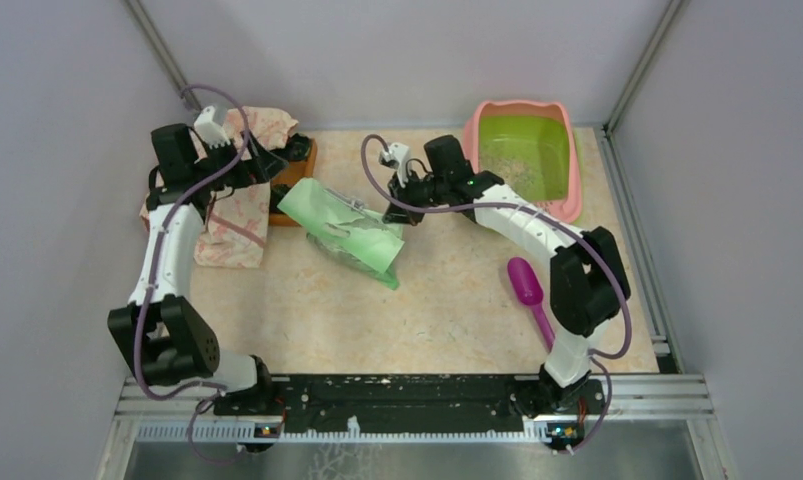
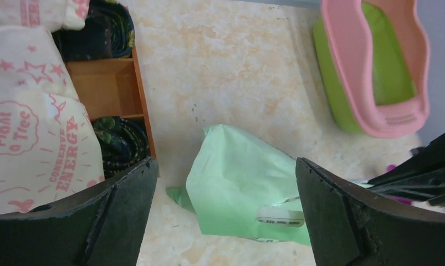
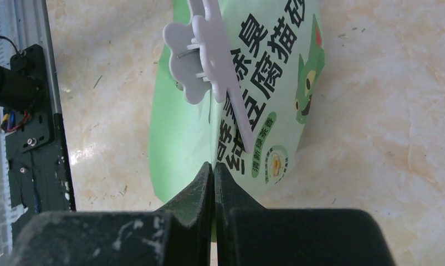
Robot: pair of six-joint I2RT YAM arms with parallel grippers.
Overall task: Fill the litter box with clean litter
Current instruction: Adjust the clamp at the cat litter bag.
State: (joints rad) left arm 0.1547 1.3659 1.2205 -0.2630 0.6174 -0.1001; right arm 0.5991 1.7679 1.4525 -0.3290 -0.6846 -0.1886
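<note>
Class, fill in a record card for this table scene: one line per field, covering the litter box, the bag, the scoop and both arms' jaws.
litter box: far right corner of the table, green basin nearly bare
green bag: lying mid-table, white clip on it
purple scoop: on the table beside the right arm
left gripper: jaws wide open, empty, near the wooden tray
right gripper: jaws shut at the bag's edge; grip unclear
</note>
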